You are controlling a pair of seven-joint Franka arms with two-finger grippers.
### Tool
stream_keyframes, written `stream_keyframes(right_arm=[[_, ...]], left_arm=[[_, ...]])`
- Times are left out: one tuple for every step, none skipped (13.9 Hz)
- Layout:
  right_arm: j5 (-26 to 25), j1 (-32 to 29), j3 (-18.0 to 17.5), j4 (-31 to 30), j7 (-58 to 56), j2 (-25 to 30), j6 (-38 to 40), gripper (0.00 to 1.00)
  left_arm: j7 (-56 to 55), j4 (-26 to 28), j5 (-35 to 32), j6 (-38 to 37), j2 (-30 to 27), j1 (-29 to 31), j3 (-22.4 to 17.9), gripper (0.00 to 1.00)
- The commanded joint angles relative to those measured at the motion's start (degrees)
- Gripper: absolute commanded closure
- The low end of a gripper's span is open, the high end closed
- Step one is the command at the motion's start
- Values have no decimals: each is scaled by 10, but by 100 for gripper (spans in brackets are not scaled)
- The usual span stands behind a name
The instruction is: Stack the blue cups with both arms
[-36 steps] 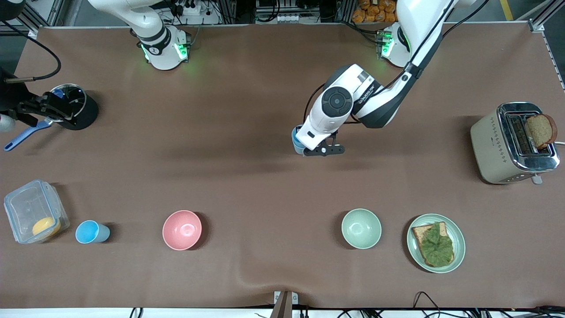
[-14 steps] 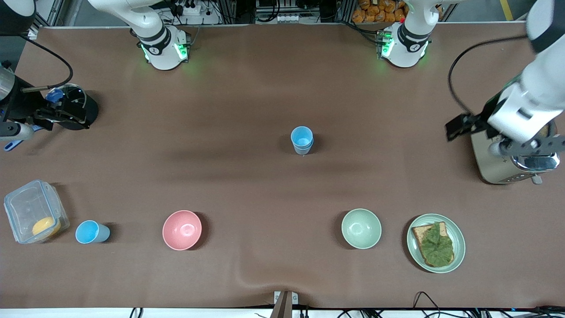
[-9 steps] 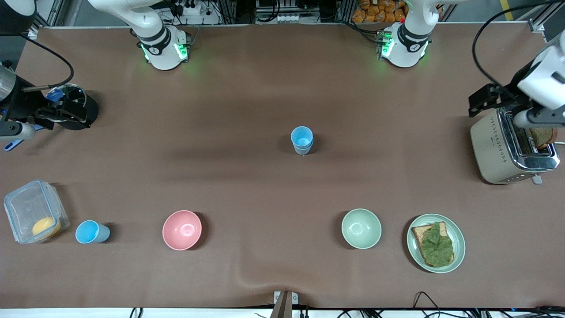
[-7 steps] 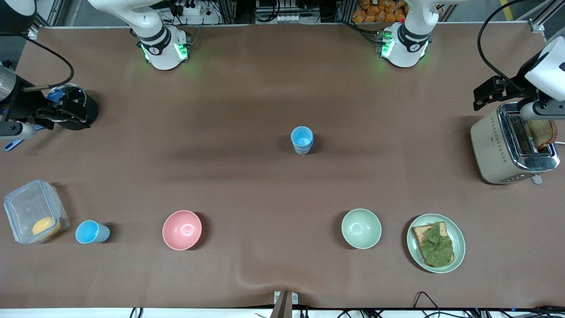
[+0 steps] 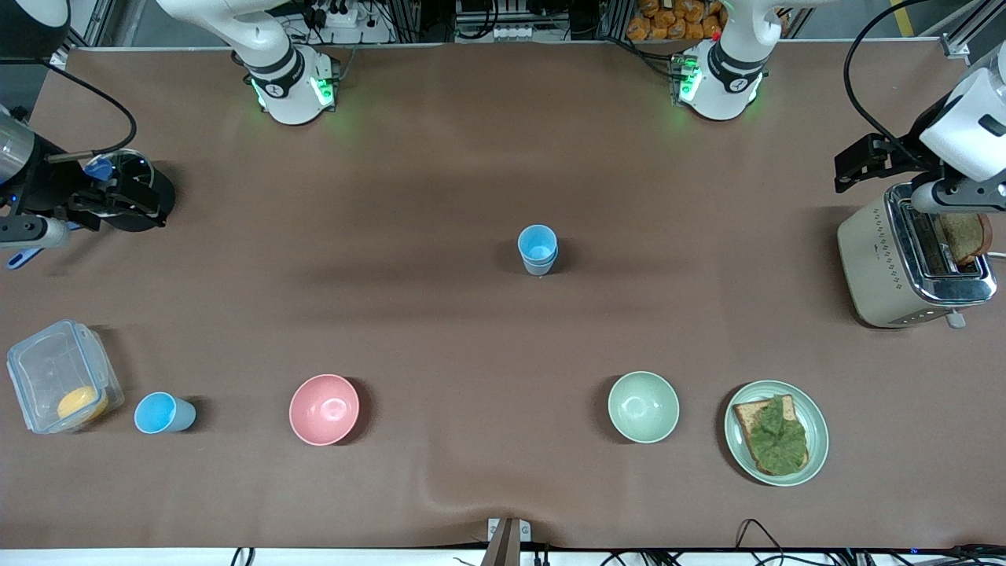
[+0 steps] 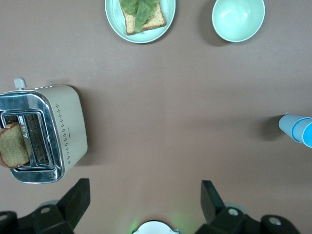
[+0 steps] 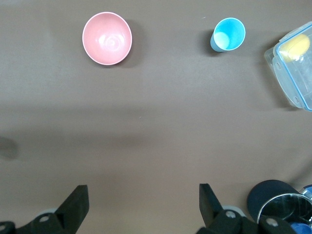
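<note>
Two blue cups (image 5: pixel 538 249) stand nested in one another at the middle of the table; they also show in the left wrist view (image 6: pixel 297 129). A single blue cup (image 5: pixel 162 413) stands near the front camera beside a clear container, and shows in the right wrist view (image 7: pixel 227 34). My left gripper (image 5: pixel 955 196) is up over the toaster at the left arm's end, open and empty (image 6: pixel 145 195). My right gripper (image 5: pixel 31 232) is up beside the black pot at the right arm's end, open and empty (image 7: pixel 144 197).
A pink bowl (image 5: pixel 324 409) and a pale green bowl (image 5: pixel 643 406) stand near the front camera. A plate with toast and lettuce (image 5: pixel 776 432) is beside the green bowl. A toaster (image 5: pixel 904 259), a black pot (image 5: pixel 141 200) and a clear container (image 5: pixel 59 377) stand at the table's ends.
My left gripper has let go of the nested cups at the middle and swung up to over the toaster. The right arm has barely moved.
</note>
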State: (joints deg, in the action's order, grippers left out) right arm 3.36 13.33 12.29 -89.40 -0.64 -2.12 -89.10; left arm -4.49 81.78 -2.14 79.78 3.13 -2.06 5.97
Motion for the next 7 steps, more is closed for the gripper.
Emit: stream_keyframes(right_arm=[[6,-4,3,5,-8,5,14,0],[6,-6,4,1,-10,11,15,0],[6,-12,5,-2,-14,18,15,0],[6,-17,5,-6,-24,28,14,0],[6,-18,5,-14,-25,39,12,0],[6,-18,5,-23,-25,50,13,0],[6,-19,5,-29,-25,55,11,0]], left_arm=[[-3,6,12,13,-2,-8,-3,0],[-3,9,12,14,-3,-7,-3,0],[-3,11,13,14,-3,-6,-3,0],[-3,11,14,14,-3,-6,0,0],[-3,12,14,14,-3,-6,1,0],[-8,12,14,14,-3,-5,1,0],[-9,13,14,14,-2,-5,1,0]])
